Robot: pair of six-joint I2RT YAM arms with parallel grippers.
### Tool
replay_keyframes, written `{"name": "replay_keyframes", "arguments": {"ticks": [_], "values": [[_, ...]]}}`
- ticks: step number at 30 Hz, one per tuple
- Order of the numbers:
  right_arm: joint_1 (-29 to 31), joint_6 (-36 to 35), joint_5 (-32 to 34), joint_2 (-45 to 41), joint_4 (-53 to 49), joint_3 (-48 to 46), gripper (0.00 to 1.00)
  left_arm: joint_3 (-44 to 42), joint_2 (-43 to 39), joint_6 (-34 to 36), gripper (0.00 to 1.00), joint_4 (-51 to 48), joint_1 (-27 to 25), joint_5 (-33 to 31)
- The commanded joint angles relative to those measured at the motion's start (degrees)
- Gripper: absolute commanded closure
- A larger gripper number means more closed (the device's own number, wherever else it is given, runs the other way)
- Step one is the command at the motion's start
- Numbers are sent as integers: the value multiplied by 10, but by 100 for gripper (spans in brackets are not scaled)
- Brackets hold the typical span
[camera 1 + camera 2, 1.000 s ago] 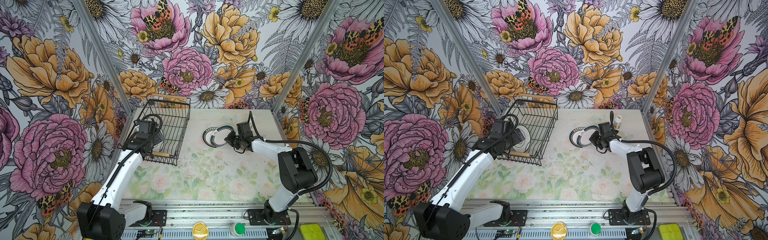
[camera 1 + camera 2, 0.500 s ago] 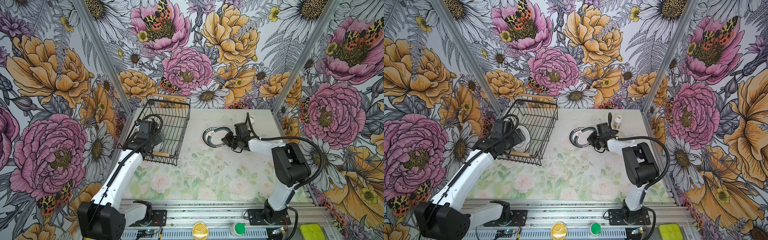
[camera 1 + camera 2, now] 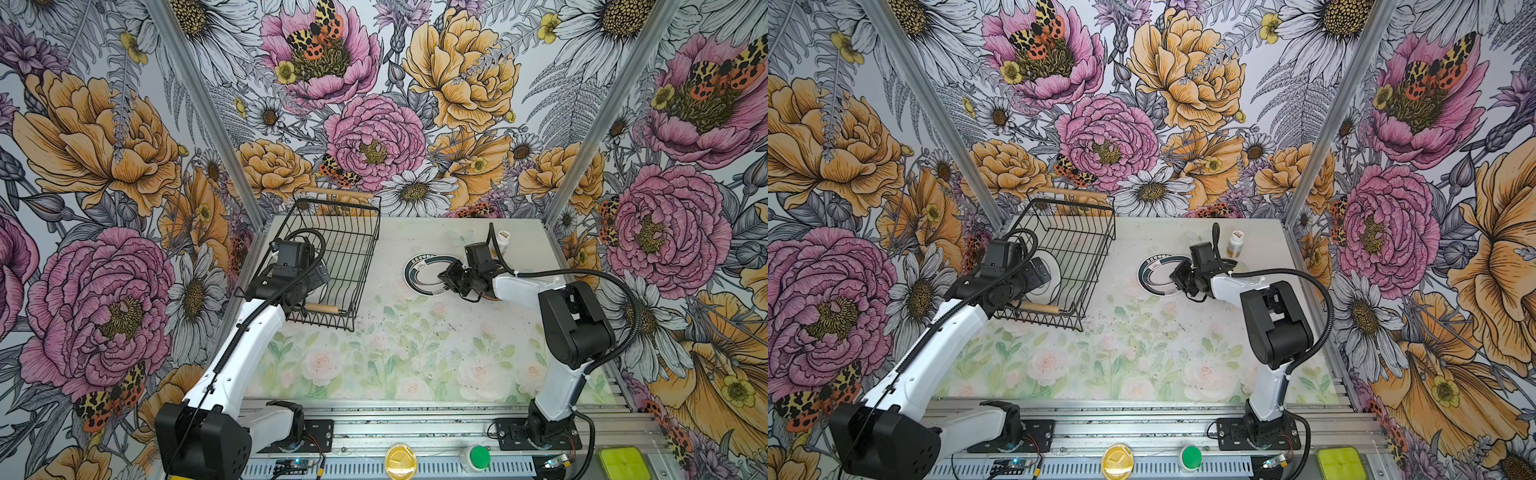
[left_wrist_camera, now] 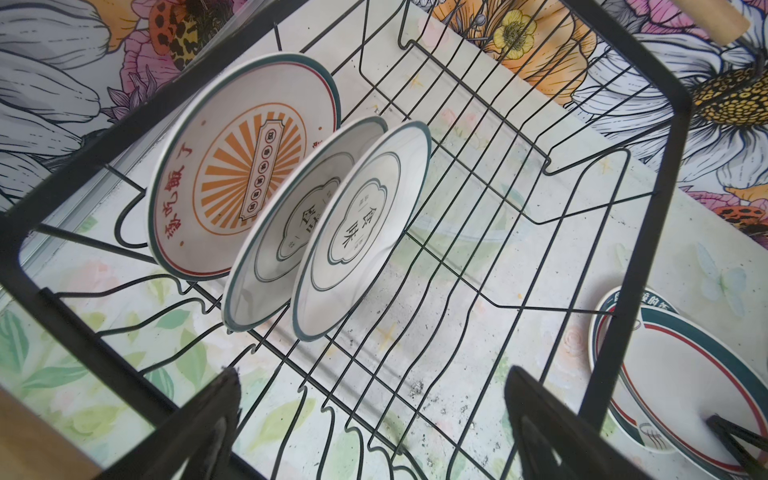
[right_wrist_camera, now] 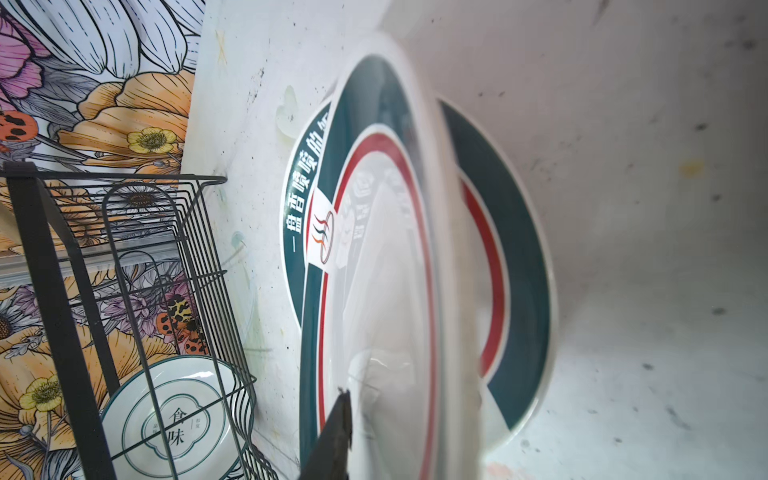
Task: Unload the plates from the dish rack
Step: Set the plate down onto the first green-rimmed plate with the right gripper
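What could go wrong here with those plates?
The blurred plate by the right pincer hangs over the green-rimmed plate; it may land hard or slide off. The open left pincer faces three close-standing rack plates and might knock a neighbour. The right arm could tip the bottle.

The table (image 3: 415, 353) wears a pale print of roses and leaves, flecked with dark specks around the middle. The rack (image 3: 353, 253) sits on it in the far left corner, close to the walls. A green-rimmed plate (image 3: 426, 275) lies on the far half, apart from the rack. A small white bottle (image 3: 503, 241) stands upright just beyond the plate, towards the right.
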Motion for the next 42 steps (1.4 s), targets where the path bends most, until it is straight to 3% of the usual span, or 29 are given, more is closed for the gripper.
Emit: {"name": "replay_keyframes", "arguments": {"ticks": [1, 11, 29, 42], "values": [[6, -11, -3, 9, -11, 22, 70, -7, 5, 15, 1, 16, 7, 13], [14, -47, 5, 24, -67, 54, 44, -7, 9, 16, 1, 16, 8, 14], [32, -119, 42, 67, -176, 149, 41, -6, 23, 19, 1, 16, 9, 21], [33, -160, 79, 56, -232, 155, 34, -7, 31, 21, 1, 21, 9, 26]]}}
